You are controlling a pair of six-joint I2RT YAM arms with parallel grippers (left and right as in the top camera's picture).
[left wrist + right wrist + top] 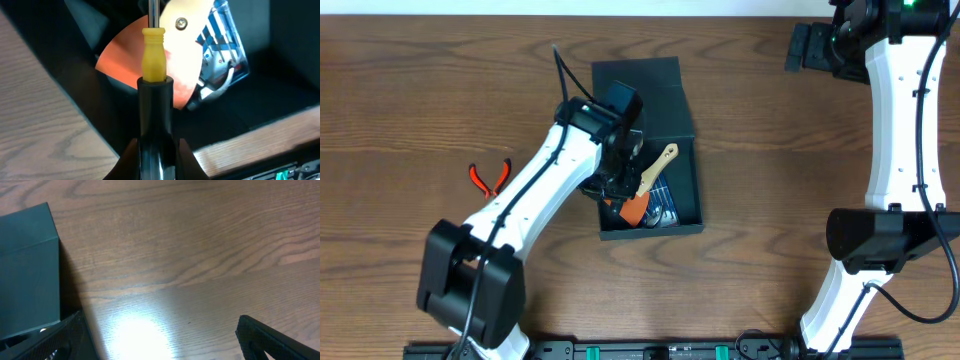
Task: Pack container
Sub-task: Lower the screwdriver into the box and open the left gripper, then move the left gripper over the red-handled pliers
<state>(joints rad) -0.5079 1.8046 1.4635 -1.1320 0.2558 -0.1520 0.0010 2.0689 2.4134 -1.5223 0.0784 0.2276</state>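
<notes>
Container [642, 88] mid-table, matte dark teal, rigid, flap lid laid back toward far edge. Bare wood-grain table [770, 190] open on all sides; red pliers [490, 178] lie off to its left. L gripper [156, 150] is over box's left wall, fingers clamped on screwdriver [154, 55]: black handle, yellow collar, steel shaft pointing into box. Inside we see orange scraper [120, 62] w/ pale wood handle and clear blister pack [225, 55]. R gripper [155, 330] is far right of box, apart from it, jaws wide, holding nothing.

Left of the container [697, 190] lie pliers [490, 177]; inside it, a scraper [657, 168].
</notes>
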